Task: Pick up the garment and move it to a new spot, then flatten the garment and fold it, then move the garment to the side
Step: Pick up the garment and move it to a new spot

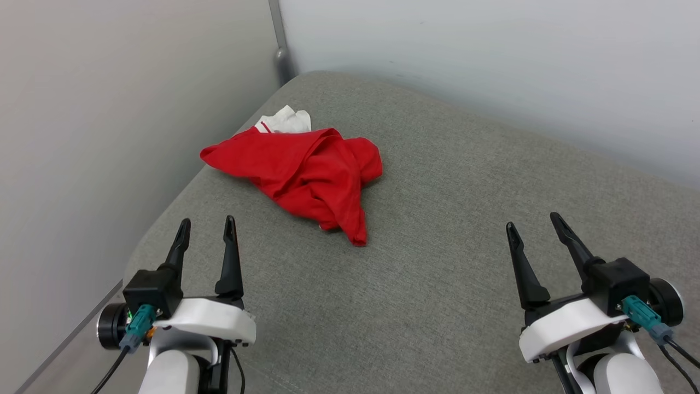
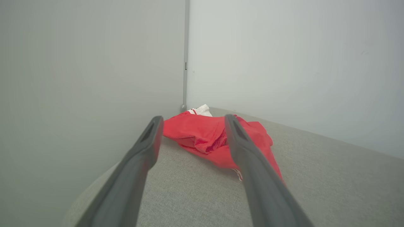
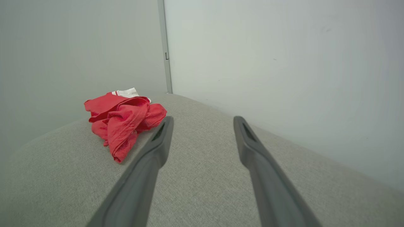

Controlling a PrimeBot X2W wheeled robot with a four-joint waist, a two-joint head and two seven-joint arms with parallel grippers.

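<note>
Both finger pairs spread wide, nothing held.
The left gripper (image 1: 208, 220) and right gripper (image 1: 531, 220) hover short of the crumpled red jersey garment (image 1: 306, 169), lying on the grey woven cushion (image 1: 437, 284) near the wall corner (image 1: 280, 49); pinch a raised fold.

Alike on left gripper (image 1: 208, 221) and right gripper (image 1: 531, 220): two long, dark, tapering fingers (image 1: 230, 257), black boxy housing (image 1: 153, 290), white curved shell (image 1: 210, 323), pale rounded forearm (image 1: 169, 375). Teal connector (image 1: 139, 323) with black cable (image 1: 112, 369) (outboard, at 9 and 3 o'clock).
</note>
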